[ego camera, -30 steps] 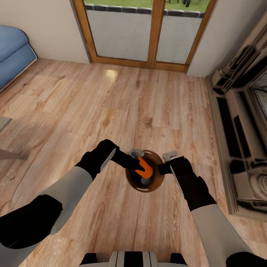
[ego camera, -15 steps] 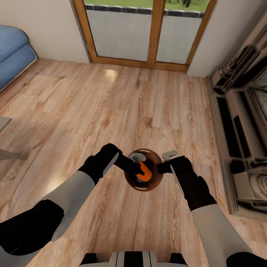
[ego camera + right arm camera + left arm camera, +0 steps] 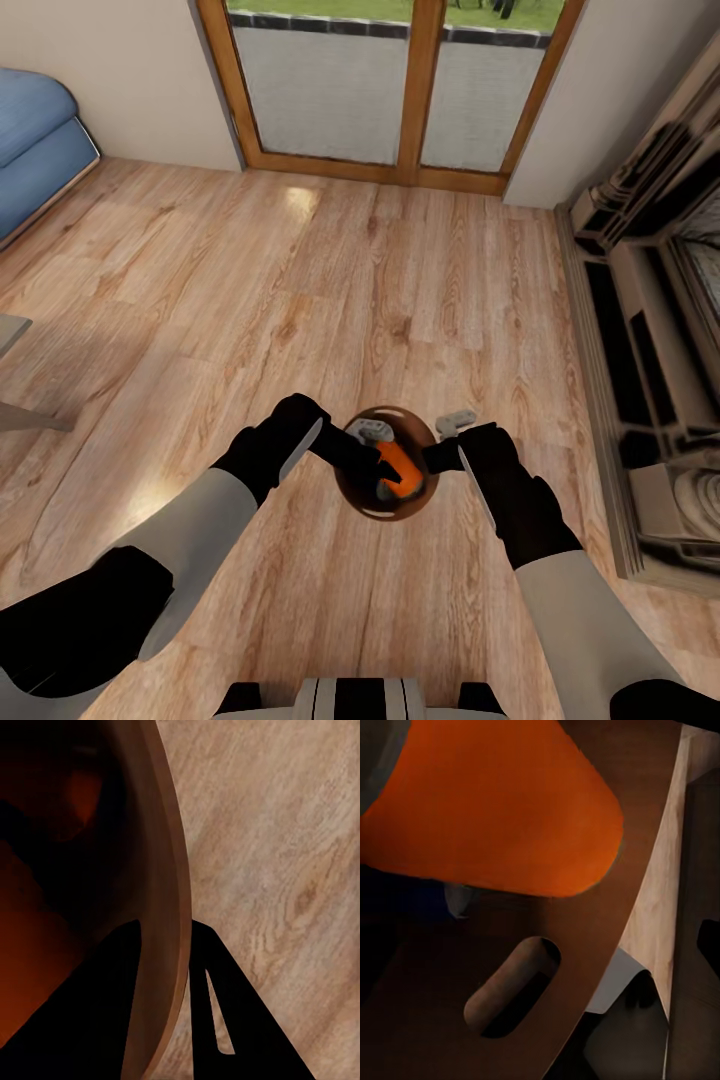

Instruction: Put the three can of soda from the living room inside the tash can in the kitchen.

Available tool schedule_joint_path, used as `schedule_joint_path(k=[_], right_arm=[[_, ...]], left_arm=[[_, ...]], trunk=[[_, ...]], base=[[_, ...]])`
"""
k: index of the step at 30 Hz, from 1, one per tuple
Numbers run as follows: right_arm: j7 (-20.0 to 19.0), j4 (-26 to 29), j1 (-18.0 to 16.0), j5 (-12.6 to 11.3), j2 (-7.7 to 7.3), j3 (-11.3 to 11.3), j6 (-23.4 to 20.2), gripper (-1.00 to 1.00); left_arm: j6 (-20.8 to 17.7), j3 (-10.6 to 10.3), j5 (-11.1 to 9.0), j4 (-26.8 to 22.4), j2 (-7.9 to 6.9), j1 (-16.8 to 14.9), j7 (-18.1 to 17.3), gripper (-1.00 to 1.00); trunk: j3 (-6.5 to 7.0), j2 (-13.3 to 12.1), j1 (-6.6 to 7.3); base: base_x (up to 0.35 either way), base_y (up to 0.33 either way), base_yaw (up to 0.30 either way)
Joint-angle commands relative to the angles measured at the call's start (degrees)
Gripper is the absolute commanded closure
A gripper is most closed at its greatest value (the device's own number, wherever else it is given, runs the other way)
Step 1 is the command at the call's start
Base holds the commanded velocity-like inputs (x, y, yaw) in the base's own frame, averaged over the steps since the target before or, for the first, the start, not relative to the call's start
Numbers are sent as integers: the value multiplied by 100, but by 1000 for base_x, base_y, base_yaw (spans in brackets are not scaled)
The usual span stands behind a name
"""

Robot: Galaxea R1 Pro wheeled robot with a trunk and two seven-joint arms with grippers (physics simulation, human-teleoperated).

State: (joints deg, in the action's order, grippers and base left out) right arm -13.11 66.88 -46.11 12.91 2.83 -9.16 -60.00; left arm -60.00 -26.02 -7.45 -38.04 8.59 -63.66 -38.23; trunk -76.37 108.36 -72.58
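Here, on plank floor [image 3: 400, 270] short of the glass garden doors [image 3: 390, 85]: copper-brown trash can [image 3: 362, 497], rim pinched by right gripper [image 3: 436, 452], likely for steadiness; orange soda can [image 3: 400, 465] released from left gripper [image 3: 378, 452], loose inside the bin's mouth.

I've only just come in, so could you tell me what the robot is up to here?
The robot stands on the wood floor near the glass doors, holding a copper-brown bin by its rim with the right gripper. The left gripper reaches into the bin, open, with an orange soda can loose beyond its fingers. The can is inside the bin's mouth and already let go.
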Motion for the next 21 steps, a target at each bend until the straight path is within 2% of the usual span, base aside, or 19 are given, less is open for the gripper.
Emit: schedule_joint_path(k=[1,13,18,19,21], right_arm=[[-7,159,-3,11,-2,5,0,100],[-7,159,-3,12,-2,12,0,100],[-7,159,-4,11,-12,25,0,100],[-7,159,-4,11,-16,27,0,100],[-7,159,-4,11,-17,29,0,100]], left_arm=[[0,-13,227,7,-6,2,8,-100],[0,-13,236,-71,-46,2,8,-100],[0,19,231,-860,-89,4,-8,-100],[0,34,217,-1154,-173,31,-28,-100],[0,43,202,-1311,-289,61,-44,-100]], trunk=[[0,0,0],[0,0,0],[0,0,0],[0,0,0],[0,0,0]], base=[[0,0,0],[0,0,0],[0,0,0],[0,0,0],[0,0,0]])
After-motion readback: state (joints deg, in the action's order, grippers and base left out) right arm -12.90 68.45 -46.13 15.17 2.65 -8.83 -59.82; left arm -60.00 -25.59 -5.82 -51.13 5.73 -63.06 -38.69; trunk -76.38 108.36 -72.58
